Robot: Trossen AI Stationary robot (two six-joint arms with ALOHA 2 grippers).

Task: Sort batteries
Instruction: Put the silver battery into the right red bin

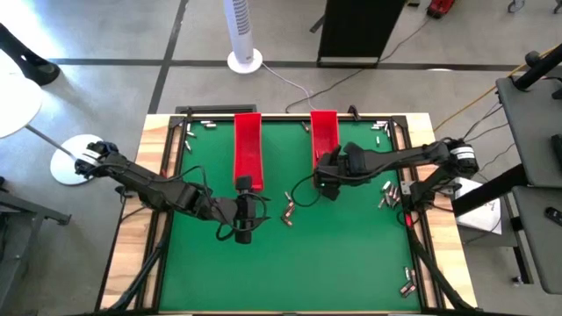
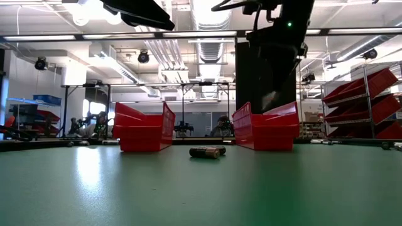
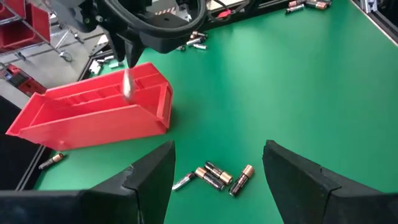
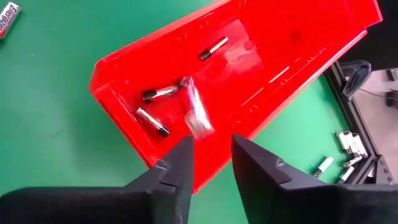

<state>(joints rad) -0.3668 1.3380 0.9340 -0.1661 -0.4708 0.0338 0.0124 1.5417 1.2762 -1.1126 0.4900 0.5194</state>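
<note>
Green matting covered the bench (image 1: 351,263), and two long red trays stood on it side by side near the far edge. The right gripper (image 4: 211,149) hung over the near end of the right tray (image 1: 324,132), its fingers (image 4: 174,171) parted by a narrow gap and grasping nothing. Just beyond them a silvery battery (image 4: 194,112) showed as a blur above the tray's floor, where three more batteries (image 4: 160,93) already lay, two close together near the end wall and one farther along. In the left wrist view the same blurred battery (image 3: 127,87) appeared just under the right arm's fingers, over the tray.

Beside the near end of the left tray (image 1: 248,145), the left gripper (image 3: 217,168) hovered well above the mat with its fingers (image 3: 152,180) about half open and empty. A small cluster of loose batteries (image 3: 217,177) lay on the mat between the two arms, right before those fingers. Other batteries were scattered along the bench's far edge (image 1: 200,125) and down its right side (image 1: 386,195), with a few near the right front corner (image 1: 407,283).
</note>
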